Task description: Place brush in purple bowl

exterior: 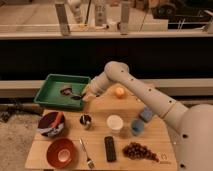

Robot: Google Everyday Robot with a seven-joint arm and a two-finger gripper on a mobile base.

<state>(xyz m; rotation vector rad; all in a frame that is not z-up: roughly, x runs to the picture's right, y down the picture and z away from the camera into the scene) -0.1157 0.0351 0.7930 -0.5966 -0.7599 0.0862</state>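
The pincer [81,96] pinches the small dark-headed brush [67,90] over the flat green tray [50,99]. The round purple bowl [51,124] sits below, on the wooden worktop [150,145].

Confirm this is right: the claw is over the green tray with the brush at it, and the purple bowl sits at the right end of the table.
One thing is wrong. The camera view shows the purple bowl at the left end of the table, just in front of the green tray, not at the right. The rest holds: the claw is over the tray with the brush at it.
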